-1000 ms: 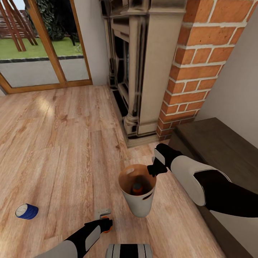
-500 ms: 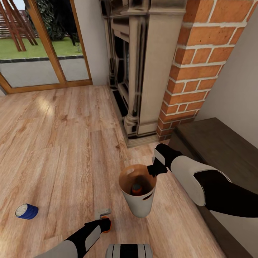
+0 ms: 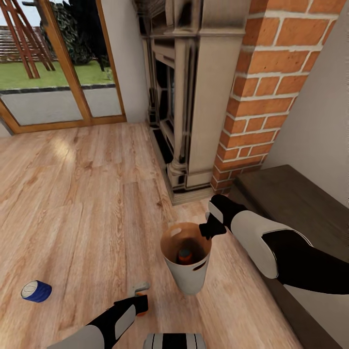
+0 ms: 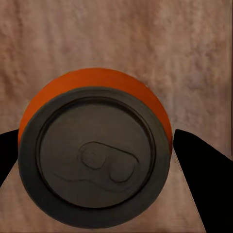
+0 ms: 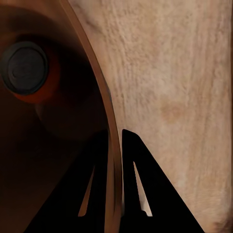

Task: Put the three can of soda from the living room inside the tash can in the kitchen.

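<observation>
My right gripper [image 3: 207,231] is shut on the rim of the pale grey trash can [image 3: 186,278], one finger inside and one outside the wall [image 5: 104,97]. It holds the bin upright just above the wood floor. An orange soda can [image 3: 184,255] stands in the bin's brown bottom [image 5: 26,68]. My left gripper [image 3: 140,305] hangs low over a second orange can [image 3: 140,311]. That can stands upright on the floor [image 4: 94,155], with a finger pressed against each side. The dark blue can [image 3: 36,291] stands upright, far left.
A stone fireplace [image 3: 194,97] and its red brick column [image 3: 261,97] stand straight ahead. A dark wooden bench [image 3: 300,203] runs along the right wall under my right arm. Wood-framed glass doors [image 3: 48,72] are at the back left. A small grey piece [image 3: 140,287] is part of the left gripper.
The whole picture has shifted down a little, so the camera moved. Both arms and the bin keep their places in view. Less of the orange can by the left gripper shows.
</observation>
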### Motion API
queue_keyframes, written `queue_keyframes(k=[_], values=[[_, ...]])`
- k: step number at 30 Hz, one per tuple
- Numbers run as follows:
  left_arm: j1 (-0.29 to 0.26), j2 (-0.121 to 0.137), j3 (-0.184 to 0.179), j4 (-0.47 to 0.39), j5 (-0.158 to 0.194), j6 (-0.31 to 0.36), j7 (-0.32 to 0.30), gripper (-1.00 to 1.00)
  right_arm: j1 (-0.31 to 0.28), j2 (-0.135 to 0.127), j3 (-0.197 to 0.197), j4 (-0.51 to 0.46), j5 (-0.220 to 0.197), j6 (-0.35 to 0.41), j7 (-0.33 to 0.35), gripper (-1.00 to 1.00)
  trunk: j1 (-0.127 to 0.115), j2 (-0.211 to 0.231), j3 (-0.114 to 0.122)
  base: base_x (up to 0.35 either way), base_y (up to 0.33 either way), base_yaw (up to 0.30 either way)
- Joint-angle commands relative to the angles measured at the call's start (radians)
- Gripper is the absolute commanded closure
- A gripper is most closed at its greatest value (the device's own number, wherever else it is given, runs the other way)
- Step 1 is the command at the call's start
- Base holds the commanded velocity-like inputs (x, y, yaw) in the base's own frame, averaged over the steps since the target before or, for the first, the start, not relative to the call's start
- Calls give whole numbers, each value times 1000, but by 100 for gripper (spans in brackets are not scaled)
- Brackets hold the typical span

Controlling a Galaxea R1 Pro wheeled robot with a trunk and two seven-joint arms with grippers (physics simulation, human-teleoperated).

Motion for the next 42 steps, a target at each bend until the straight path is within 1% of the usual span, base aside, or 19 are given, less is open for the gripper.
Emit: queue_keyframes(k=[1,11,15,19,24,26,27,28,29,30,31,33,34,35,36,37,38,39,42], values=[[0,0,0,0,-1,0,0,100,0,0,-17,0,-22,0,5,100,0,0,4,0,0,0],[0,4,1,-18,4,2,-28,100,0,0,-16,0,-20,0,5,100,-5,3,43,0,0,0],[0,5,1,-52,7,13,-32,100,1,-1,-15,-1,-18,0,5,100,-7,4,58,0,0,0],[0,6,2,-68,10,20,-33,100,2,-2,-14,-2,-16,0,5,100,-9,4,74,0,0,0],[1,9,5,-125,12,67,-31,100,4,-3,-14,-2,-15,0,4,100,-11,6,93,0,0,0],[6,24,7,-168,12,102,-30,100,4,-3,-13,-3,-14,0,4,100,-12,6,101,0,0,0],[8,44,8,-199,13,127,-29,100,5,-3,-12,-4,-14,0,3,100,-12,6,105,0,0,0],[9,56,8,-215,13,140,-29,100,5,-3,-13,-4,-13,0,3,100,-13,7,108,0,0,0],[11,81,8,-249,14,168,-29,100,6,-4,-12,-5,-13,0,-2,100,-13,7,112,0,0,0],[12,94,9,-268,14,182,-29,100,6,-4,-12,-5,-13,0,-6,100,-14,7,116,0,0,0],[14,116,10,-308,15,212,-28,100,6,-4,-12,-8,-13,0,-21,100,-14,7,120,0,0,0],[21,132,11,-355,15,250,-27,100,7,-4,-13,-10,-13,0,-41,100,-15,8,128,0,0,0],[36,145,12,-407,14,294,-25,100,8,-4,-13,-11,-13,0,-61,100,-15,8,132,0,0,0],[46,149,14,-434,14,316,-23,100,8,-4,-13,-12,-13,0,-69,100,-16,8,135,0,0,0],[63,159,17,-486,14,356,-17,100,9,-4,-13,-12,-13,0,-81,100,-16,8,139,0,0,0],[75,172,25,-535,14,392,-9,100,9,-4,-13,-12,-13,0,-89,100,-17,9,143,0,0,0],[80,180,29,-558,14,410,-3,100,9,-4,-13,-12,-13,0,-92,100,-17,9,147,0,0,0],[87,194,42,-603,14,446,6,100,10,-4,-13,-12,-13,0,-96,100,-18,9,151,0,0,0],[93,208,69,-677,14,509,15,100,18,-4,-13,-12,-12,0,-101,100,-19,10,163,0,0,0]])
